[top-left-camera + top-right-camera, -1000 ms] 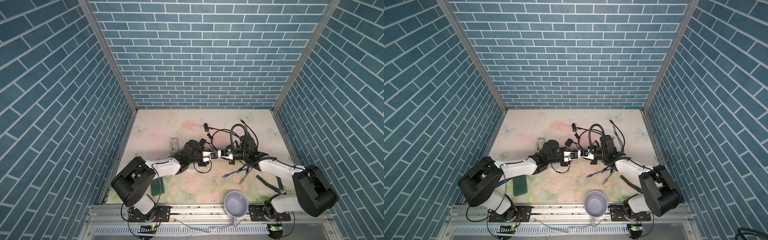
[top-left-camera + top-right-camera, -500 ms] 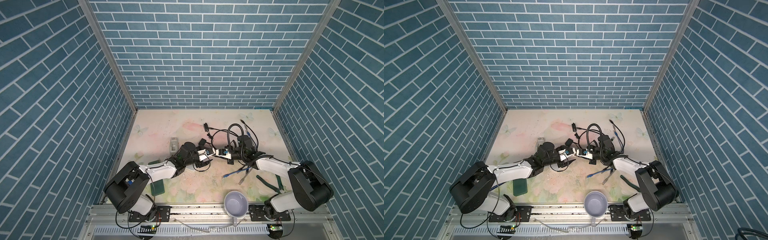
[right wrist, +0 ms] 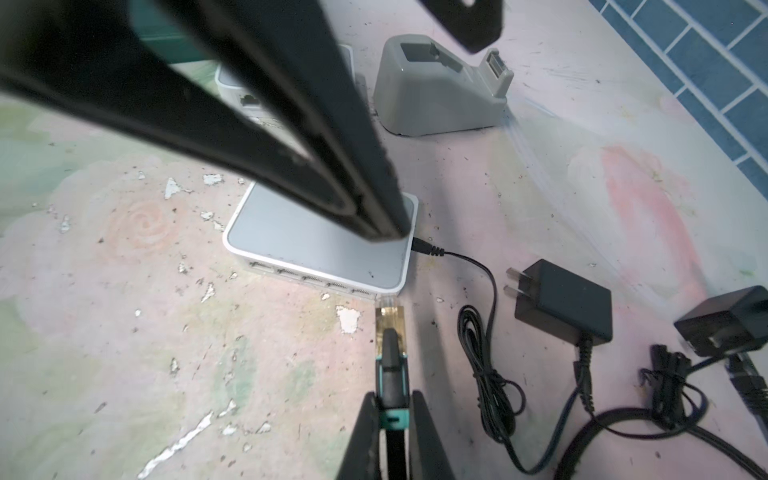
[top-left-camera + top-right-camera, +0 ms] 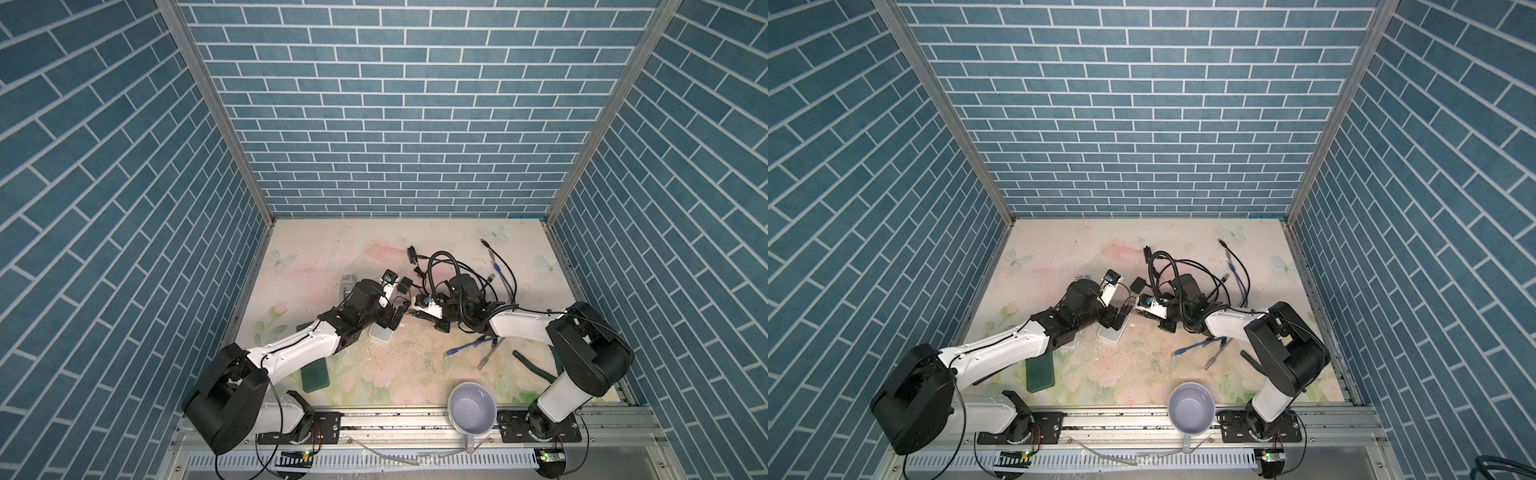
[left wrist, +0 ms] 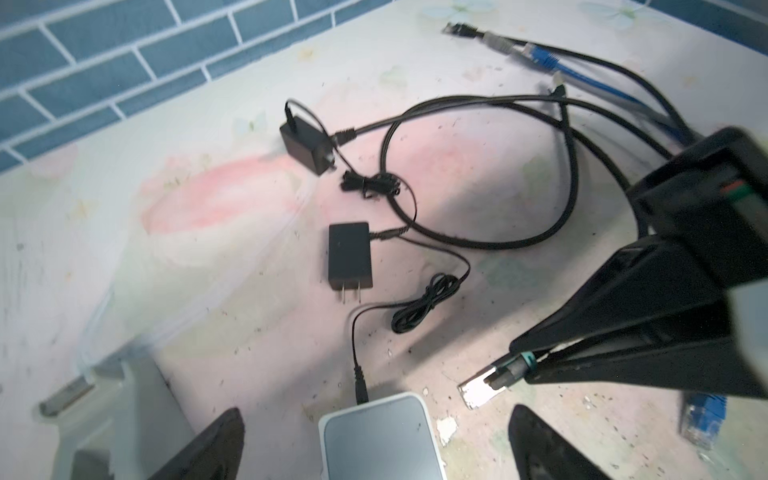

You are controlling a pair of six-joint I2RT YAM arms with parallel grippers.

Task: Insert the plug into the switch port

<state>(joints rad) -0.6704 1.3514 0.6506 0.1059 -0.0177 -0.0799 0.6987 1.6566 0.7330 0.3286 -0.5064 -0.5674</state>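
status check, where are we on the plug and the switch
Left end effector open over the switch. Right end effector shut on the plug, tip at the end port, not pushed in. Power cord alongside, not blocking.

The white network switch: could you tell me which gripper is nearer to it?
Left. The left gripper hangs open over the switch; the right gripper, shut on the Ethernet plug, sits back from its port side, plug tip close to a port.
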